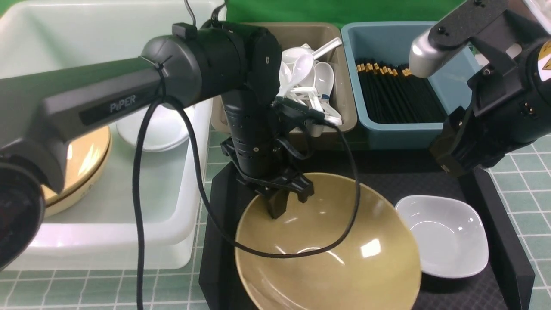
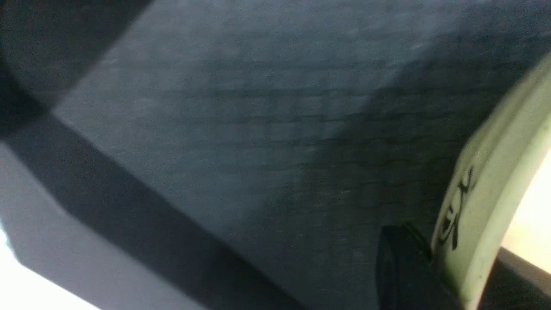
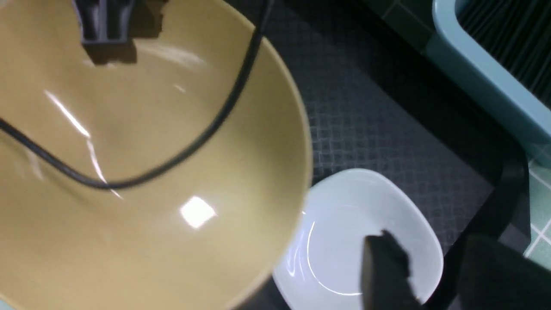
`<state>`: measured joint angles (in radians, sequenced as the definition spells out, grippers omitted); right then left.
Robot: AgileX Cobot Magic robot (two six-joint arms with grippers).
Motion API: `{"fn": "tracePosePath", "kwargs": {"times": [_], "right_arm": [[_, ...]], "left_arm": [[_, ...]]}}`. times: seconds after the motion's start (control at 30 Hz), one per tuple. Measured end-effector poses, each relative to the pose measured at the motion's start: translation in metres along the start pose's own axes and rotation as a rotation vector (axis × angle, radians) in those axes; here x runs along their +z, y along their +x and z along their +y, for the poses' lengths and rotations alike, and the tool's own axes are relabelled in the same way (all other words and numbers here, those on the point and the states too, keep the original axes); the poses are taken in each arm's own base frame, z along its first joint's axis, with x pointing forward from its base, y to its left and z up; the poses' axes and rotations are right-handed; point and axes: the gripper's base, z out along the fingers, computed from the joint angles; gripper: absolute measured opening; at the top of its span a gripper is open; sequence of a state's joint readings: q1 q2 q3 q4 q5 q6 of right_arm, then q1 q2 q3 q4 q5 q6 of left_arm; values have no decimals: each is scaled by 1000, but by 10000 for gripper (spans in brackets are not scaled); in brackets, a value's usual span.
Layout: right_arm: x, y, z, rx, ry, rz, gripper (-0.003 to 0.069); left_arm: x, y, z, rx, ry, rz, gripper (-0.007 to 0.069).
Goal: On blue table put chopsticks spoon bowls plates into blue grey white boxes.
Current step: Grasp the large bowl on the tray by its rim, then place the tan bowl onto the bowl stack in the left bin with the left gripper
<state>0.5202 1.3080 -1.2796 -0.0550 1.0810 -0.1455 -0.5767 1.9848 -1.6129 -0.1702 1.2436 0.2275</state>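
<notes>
A black tray (image 1: pixel 495 241) sits on the tiled counter (image 1: pixel 525 172). On the tray's left half a big tan bowl (image 1: pixel 327 249) lies tipped. The left hand (image 1: pixel 286 200) is clamped on its far rim, one finger inside and one outside. A black cable (image 1: pixel 344 241) droops across the bowl. On the tray's right half lies a small white plate (image 1: pixel 443 234), just beside the bowl. The right hand (image 3: pixel 430 245) hangs over the plate's outer edge with its fingers (image 3: pixel 383 271) apart and well above it.

Left of the tray stands the white box (image 1: pixel 86 43), holding another tan bowl (image 1: pixel 82 168) and white plates (image 1: pixel 159 129). Behind the tray the grey box (image 1: pixel 301 26) holds spoons (image 1: pixel 310 77), and the blue box (image 1: pixel 400 129) holds chopsticks (image 1: pixel 400 94).
</notes>
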Motion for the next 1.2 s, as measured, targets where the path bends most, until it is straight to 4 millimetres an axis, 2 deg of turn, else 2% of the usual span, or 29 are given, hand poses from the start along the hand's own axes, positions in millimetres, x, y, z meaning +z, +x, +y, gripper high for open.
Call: {"fn": "tracePosePath", "kwargs": {"times": [0.07,0.13,0.17,0.3,0.4,0.5,0.57,0.6,0.63,0.7,0.73,0.77,0.8,0.83,0.87,0.97,1.03,1.2], "right_arm": [[-9,-2,3,-17,-31,-68,124],[-17,-3,7,-25,-68,-124,64],[-18,-3,7,-32,-72,-129,59],[-38,-9,18,-111,-164,-213,36],[-53,-15,30,-188,-204,-244,36],[-72,-25,47,-257,-239,-309,36],[-79,-30,54,-284,-253,-336,36],[-86,-38,64,-324,-271,-364,36],[-89,-42,68,-340,-282,-374,36],[-86,-52,82,-383,-314,-354,36],[-86,-54,83,-386,-315,-354,36],[-81,-62,93,-418,-338,-325,36],[-79,-62,95,-422,-342,-316,36],[-73,-69,104,-449,-358,-292,36],[-66,-72,109,-465,-366,-273,36],[-54,-82,125,-517,-381,-250,36],[-49,-87,132,-534,-391,-242,36],[-44,-86,136,-552,-394,-209,37]], "left_arm": [[-12,2,-4,-13,19,-35,15],[-23,4,-7,-18,26,-69,5],[-24,5,-7,-19,27,-72,5],[-62,15,-4,-44,44,-185,6],[-89,27,9,-82,70,-263,6],[-123,49,26,-134,85,-368,6],[-135,60,34,-159,88,-406,6],[-151,77,45,-204,90,-458,6],[-158,88,50,-229,87,-484,6],[-175,123,66,-315,62,-548,6],[-175,123,66,-315,62,-548,6],[-185,158,78,-404,18,-591,6],[-186,162,79,-416,12,-596,6],[-192,191,88,-507,-33,-627,6],[-196,212,93,-576,-69,-654,6],[-204,260,104,-772,-188,-753,6],[-206,283,112,-913,-255,-832,6],[-195,299,136,-1087,-284,-887,6]]}}
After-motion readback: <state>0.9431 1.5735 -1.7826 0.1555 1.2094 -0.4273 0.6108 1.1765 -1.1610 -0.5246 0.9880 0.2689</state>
